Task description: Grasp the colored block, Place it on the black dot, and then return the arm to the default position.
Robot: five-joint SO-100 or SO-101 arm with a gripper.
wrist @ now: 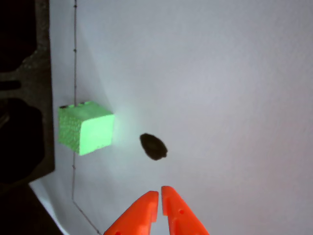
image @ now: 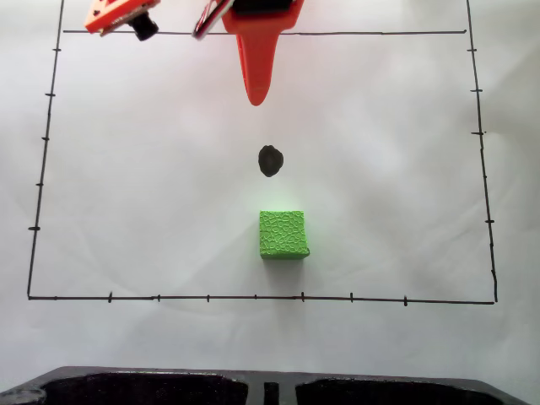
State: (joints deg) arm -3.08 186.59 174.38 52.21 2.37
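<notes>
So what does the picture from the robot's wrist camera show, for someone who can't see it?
A bright green block sits on white paper, apart from a small black dot to its right. Two pointed orange fingers poke up from the bottom edge, nearly closed and holding nothing.

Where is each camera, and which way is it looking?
Fixed view: sits above the white sheet, looking down at the green cube and the black dot; the orange arm's pointed end effector comes in from the top edge.
Wrist view: rides on the arm, looking down past the closed end effector at the bottom edge, toward the paper.
Both views share the green cube, the black dot and the drawn border line.
</notes>
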